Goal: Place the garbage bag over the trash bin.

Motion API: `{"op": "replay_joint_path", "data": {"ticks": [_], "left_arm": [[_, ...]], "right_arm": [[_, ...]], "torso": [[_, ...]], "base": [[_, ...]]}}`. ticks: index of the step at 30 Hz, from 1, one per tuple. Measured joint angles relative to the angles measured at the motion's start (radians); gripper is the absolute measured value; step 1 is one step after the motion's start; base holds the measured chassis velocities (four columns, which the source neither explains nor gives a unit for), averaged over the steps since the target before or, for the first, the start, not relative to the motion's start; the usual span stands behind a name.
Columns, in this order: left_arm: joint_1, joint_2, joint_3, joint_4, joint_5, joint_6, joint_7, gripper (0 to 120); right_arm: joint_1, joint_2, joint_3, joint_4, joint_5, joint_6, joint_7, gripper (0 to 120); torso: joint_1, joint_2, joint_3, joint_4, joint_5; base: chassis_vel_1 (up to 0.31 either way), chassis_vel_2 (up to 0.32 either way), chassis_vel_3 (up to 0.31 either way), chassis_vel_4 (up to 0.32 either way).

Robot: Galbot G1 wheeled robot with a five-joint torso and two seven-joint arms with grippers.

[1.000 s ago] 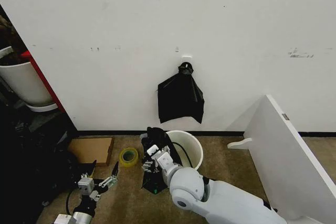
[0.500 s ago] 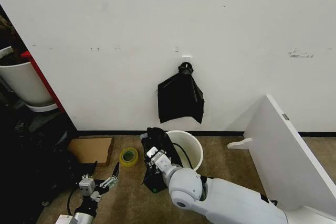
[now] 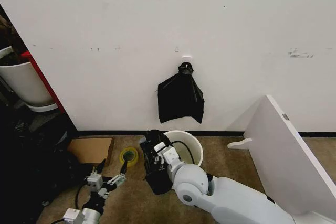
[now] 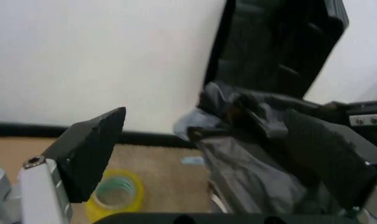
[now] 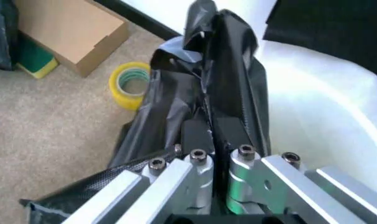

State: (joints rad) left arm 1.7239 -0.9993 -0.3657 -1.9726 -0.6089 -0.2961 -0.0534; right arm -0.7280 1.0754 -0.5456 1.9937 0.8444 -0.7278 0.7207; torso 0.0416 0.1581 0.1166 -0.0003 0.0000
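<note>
**A:** So, starting nearest: what are the 2 arms doing?

**B:** Near left, the left gripper [image 3: 108,176] hangs low over the carpet with its fingers spread apart and nothing between them. In its wrist view the garbage bag [image 4: 251,154] sits just ahead of the open fingers, not touched. A little farther in, the right gripper [image 3: 159,157] has its fingers pressed together on a fold of the bag [image 5: 219,93], pinching the plastic at the near-left side of the trash bin [image 3: 193,148].

**A:** And the bag itself?

**B:** It hangs from the right gripper beside the bin's left side, crumpled and bunched, with its top edge about level with the rim [image 5: 325,88]. The mouth isn't spread over the opening; the bin's inside is bare.

**A:** Which step is that, in your view?

**B:** Early: 1 edge gripped, the bag not yet opened. I'd judge the next move calls for the free left gripper to catch the opposite edge, so the mouth can be pulled wide and lowered around the rim.

**A:** Anything beyond?

**B:** A yellow tape roll [image 3: 128,156] lies left of the bin, a cardboard box [image 3: 92,150] farther left, and a flat black bunch [image 3: 180,98] hangs on the far wall.
</note>
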Motion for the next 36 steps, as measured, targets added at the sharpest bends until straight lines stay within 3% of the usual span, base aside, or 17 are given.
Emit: {"op": "replay_joint_path", "data": {"ticks": [5, 9, 17, 26, 34, 36], "left_arm": [[-0.045, 0.054, 0.022, -0.07, -0.1, 0.181, -0.109, 99], [-0.102, 0.098, 0.038, -0.178, -0.228, 0.404, -0.246, 95], [-0.201, 0.11, 0.068, -0.224, -0.309, 0.582, -0.35, 93], [-0.338, 0.049, 0.143, -0.157, -0.38, 0.678, -0.413, 100], [-0.369, 0.008, 0.185, -0.093, -0.428, 0.685, -0.43, 100], [-0.393, -0.029, 0.217, -0.062, -0.448, 0.685, -0.447, 100]], "right_arm": [[-0.037, -0.011, 0.011, 0.01, -0.05, 0.01, -0.01, 0], [-0.051, -0.01, 0.021, 0.018, -0.057, 0.011, -0.012, 0], [-0.069, -0.016, 0.044, 0.037, -0.036, 0.02, -0.01, 0], [-0.091, -0.028, 0.072, 0.055, -0.012, 0.031, -0.01, 0], [-0.102, -0.036, 0.091, 0.061, 0.006, 0.038, -0.009, 0], [-0.112, -0.04, 0.095, 0.066, 0.006, 0.039, -0.01, 0]], "torso": [[0.0, 0.0, 0.0, 0.0001, 0.0], [0.0, 0.0, 0.0, 0.0, 0.0001], [0.0, 0.0, 0.0, 0.0004, 0.0], [0.0, 0.0, 0.0, 0.0, 0.0], [0.0, 0.0, 0.0, 0.0002, 0.0003], [0.0, 0.0, 0.0, 0.0002, -0.0001]], "base": [[0.0, 0.0, 0.0, 0.0], [0.0, 0.0, 0.0, 0.0], [0.0, 0.0, 0.0, 0.0], [0.0, 0.0, 0.0, 0.0], [0.0, 0.0, 0.0, 0.0], [0.0, 0.0, 0.0, 0.0]]}}
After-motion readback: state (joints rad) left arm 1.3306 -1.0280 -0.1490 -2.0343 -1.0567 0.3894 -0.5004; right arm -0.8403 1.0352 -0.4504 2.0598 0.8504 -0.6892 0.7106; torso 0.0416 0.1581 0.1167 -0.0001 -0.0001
